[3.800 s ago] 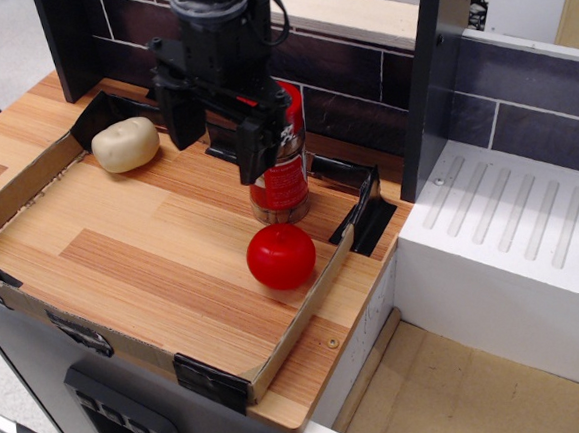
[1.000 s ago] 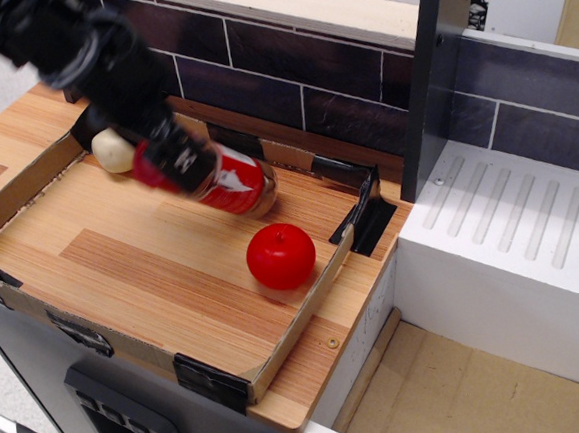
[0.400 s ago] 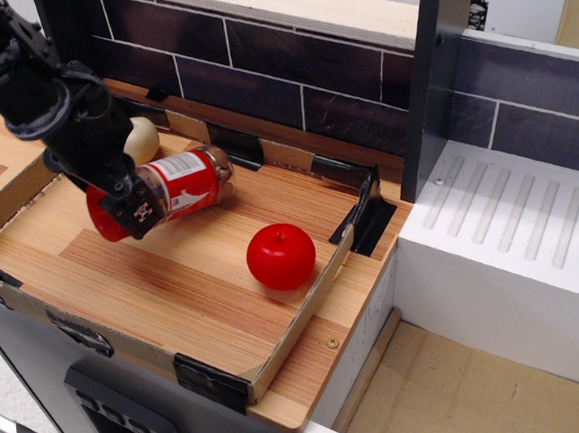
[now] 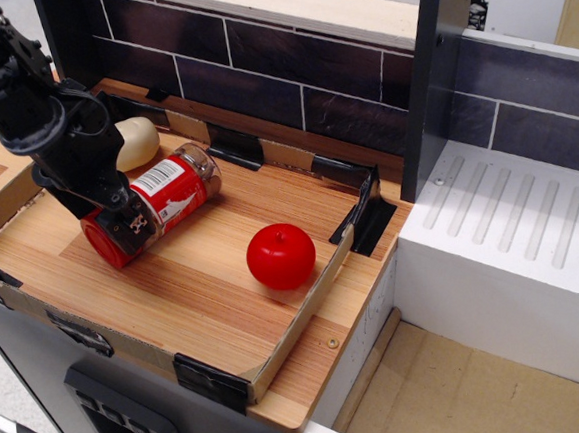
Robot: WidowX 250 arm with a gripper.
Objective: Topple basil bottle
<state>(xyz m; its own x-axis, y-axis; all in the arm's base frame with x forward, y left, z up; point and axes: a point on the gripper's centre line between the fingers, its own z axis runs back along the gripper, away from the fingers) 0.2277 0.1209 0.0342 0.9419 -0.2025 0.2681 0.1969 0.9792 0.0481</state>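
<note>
Item: basil bottle [image 4: 158, 205], lying on its side in the tray's [image 4: 300, 321] left half, red cap toward the front-left.
Handling: probably light, rigid, smooth; being round, liable to roll.
Hold point: mid-body, across the label.
Gripper [image 4: 119, 218]: closed around the bottle near its cap.
Neighbours: red ball [image 4: 281, 256] well apart; pale object [image 4: 135, 141] just behind.

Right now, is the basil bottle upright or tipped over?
Tipped over. The basil bottle lies on its side on the wooden tray, red cap toward the front left, with the gripper at it.
</note>
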